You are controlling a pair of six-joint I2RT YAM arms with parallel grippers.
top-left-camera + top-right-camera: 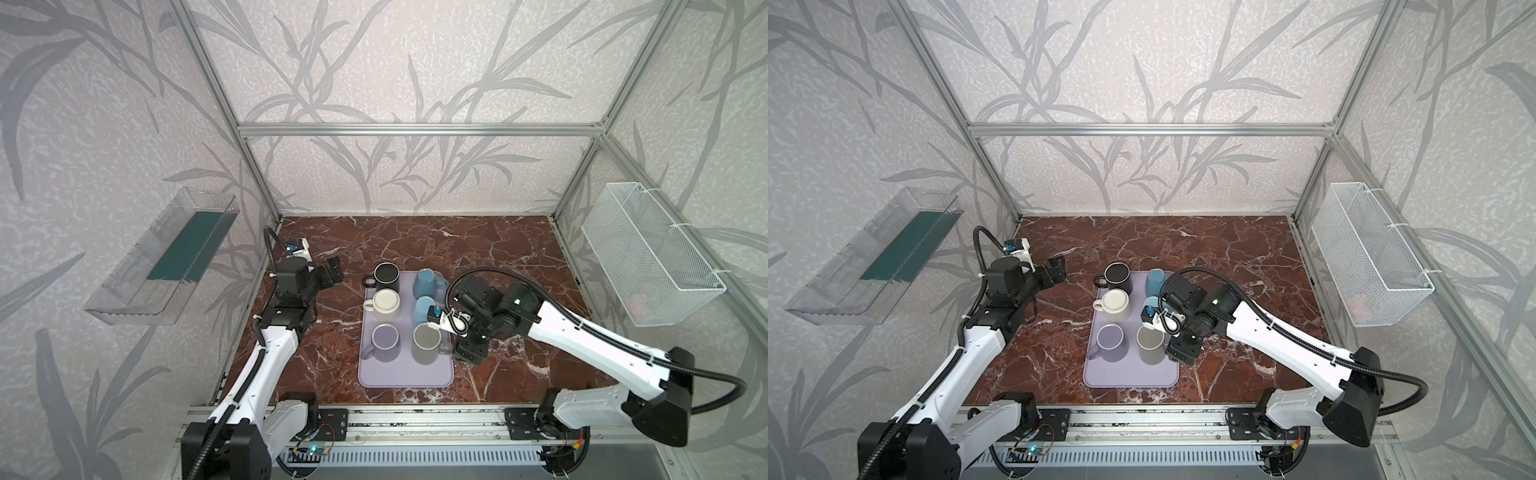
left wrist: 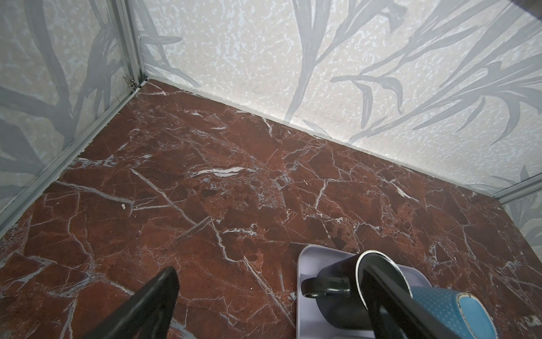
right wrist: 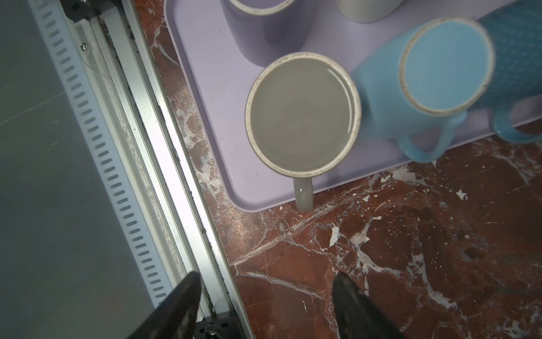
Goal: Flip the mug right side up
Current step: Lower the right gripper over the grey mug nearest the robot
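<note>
Beside tray [image 3: 205, 102], by upright grey mug [image 3: 302, 117]: R gripper [image 3: 267, 277] part-open, empty; L gripper [image 1: 332, 269] wide open, empty.

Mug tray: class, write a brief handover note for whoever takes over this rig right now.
Left gripper: open, empty, above the table left of the black mug.
Right gripper: open, empty, off the right edge of the tray, near the handle of the grey mug.
Done: grey mug stands mouth up on the tray.
Left: the blue mug beside it seems base up; if so, turn it upright.
</note>
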